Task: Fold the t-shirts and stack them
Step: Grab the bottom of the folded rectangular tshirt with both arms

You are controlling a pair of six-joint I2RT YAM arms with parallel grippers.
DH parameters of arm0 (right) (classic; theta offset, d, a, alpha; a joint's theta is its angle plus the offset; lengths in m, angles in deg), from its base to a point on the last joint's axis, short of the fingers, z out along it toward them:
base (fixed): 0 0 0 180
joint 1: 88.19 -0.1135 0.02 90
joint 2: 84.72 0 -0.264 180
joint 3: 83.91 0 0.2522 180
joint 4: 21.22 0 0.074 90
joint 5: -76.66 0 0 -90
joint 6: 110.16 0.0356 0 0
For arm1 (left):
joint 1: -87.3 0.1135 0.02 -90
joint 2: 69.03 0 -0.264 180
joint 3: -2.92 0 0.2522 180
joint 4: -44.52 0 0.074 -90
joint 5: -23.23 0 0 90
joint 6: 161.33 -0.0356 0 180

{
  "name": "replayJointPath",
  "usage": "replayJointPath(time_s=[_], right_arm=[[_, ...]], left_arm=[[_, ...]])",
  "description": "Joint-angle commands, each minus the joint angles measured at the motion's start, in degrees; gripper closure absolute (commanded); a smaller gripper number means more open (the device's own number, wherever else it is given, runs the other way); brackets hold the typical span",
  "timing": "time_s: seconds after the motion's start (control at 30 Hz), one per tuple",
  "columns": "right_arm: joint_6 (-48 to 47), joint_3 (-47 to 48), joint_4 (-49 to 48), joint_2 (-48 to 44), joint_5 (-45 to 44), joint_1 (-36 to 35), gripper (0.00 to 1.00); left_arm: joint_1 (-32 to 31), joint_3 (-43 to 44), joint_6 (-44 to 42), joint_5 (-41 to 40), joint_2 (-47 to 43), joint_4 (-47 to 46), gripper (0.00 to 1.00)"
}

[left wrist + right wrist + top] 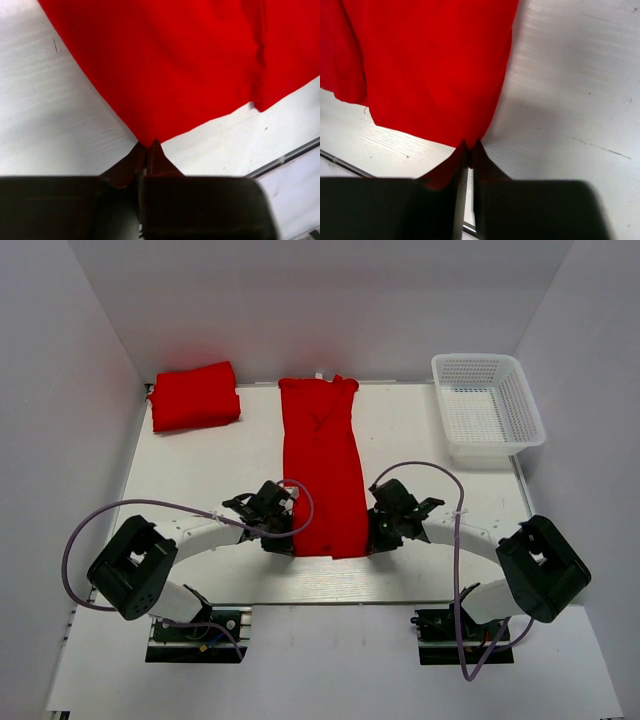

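Pinching the near hem of the long t-shirt (pixel 175 65), the left jaws are clenched on its near left corner, their tips meeting with red cloth caught between them. The right jaws are clamped in the same way on its near right corner. This shirt lies flat on the white surface (pixel 200 470) as a narrow strip. Its long axis runs straight away from the arm bases, with the collar end farthest off, by the back wall. The left arm (pixel 205 532) and right arm (pixel 470 535) flank it, elbows swung outward and forearms angled in, wrists low at the hem. Farther back, a folded t-shirt (pixel 195 397) sits well to its left, and a white basket (pixel 487 448) stands well to its right.
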Motion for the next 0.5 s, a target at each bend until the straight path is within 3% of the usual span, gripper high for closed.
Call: replayJointPath(time_s=[0.0,0.03,0.47], right_arm=[[0.8,-1.0,0.0,0.3,1.4,0.0,0.98],[0.7,-1.0,0.0,-0.3,1.4,0.0,1.0],[-0.6,2.8,2.0,-5.0,-3.6,0.2,1.0]], left_arm=[[-0.7,-0.2,-0.5,0.5,0.5,2.6,0.96],[-0.7,-0.2,-0.5,1.1,0.5,2.6,1.0],[0.5,9.1,-1.8,-1.6,-3.2,6.9,1.0]])
